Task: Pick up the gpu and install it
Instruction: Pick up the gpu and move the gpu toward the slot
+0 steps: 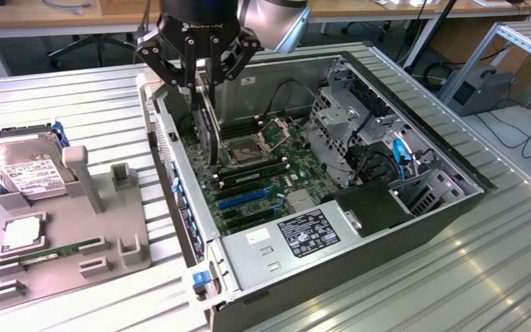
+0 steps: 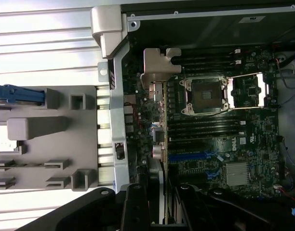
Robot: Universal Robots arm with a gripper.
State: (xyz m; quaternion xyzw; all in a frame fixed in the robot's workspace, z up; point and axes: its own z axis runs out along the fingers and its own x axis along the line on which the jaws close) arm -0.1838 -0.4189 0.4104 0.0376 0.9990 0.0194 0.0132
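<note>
**Inspector:** Where is the card?

**Onlooker:** The thin dark gpu with the silver bracket hangs edge-down from the black gripper. The jaws are clamped on its upper edge, over the green motherboard.

**Inspector:** Handling?

**Onlooker:** Light, stiff and fragile, I'd judge, so grip the board edge and not the cooler. Room is tight. The open grey case's slotted rear wall stands just beside the jaws, and the silver drive cage is well apart opposite.
</note>
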